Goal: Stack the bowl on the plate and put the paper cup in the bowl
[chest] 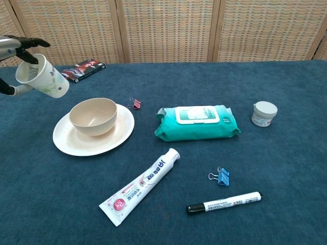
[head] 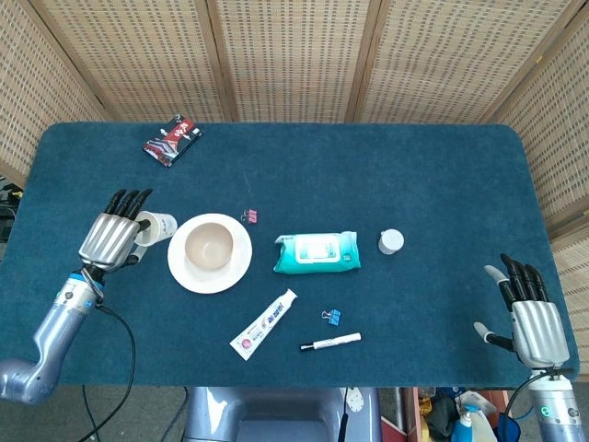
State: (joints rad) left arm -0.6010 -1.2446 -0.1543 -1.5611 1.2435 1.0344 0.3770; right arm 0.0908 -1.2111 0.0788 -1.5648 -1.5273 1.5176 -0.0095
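Note:
A beige bowl sits on the white plate, left of the table's middle. My left hand holds the white paper cup in the air, tilted, just left of the plate and above table height. My right hand hangs open above the table's front right corner, holding nothing; the chest view does not show it.
A teal wipes pack lies right of the plate, a small white jar beyond it. Toothpaste tube, blue clip, marker lie in front. A pink clip and a dark packet lie behind.

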